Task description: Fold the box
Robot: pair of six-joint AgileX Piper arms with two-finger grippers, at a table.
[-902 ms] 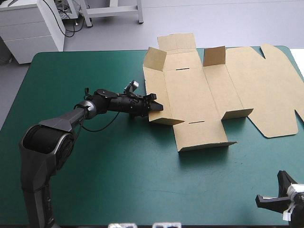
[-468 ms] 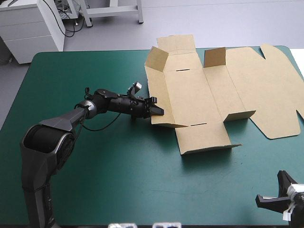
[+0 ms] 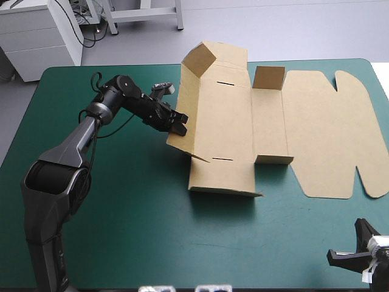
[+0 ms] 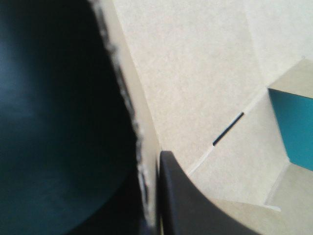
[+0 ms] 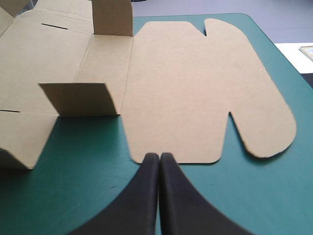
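1 brown box (image 3: 225, 121), 1 L end effector (image 3: 179, 120) + 1 R end effector (image 5: 159, 155) (2 tot.), 1 teal-green cover (image 3: 121, 213)

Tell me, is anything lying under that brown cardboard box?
Only the teal-green cover shows around the box, right up to the raised wall pinched by the left hand. Under the flat panels nothing can be seen: the board covers it.

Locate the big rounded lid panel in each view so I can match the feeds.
High view: lid panel flat, by the table's right edge.
Left wrist view: not in it; the rest of the box shows.
Right wrist view: flat, just ahead of the right gripper.
Shared landmark: narrow slits in the board, visible in all three.
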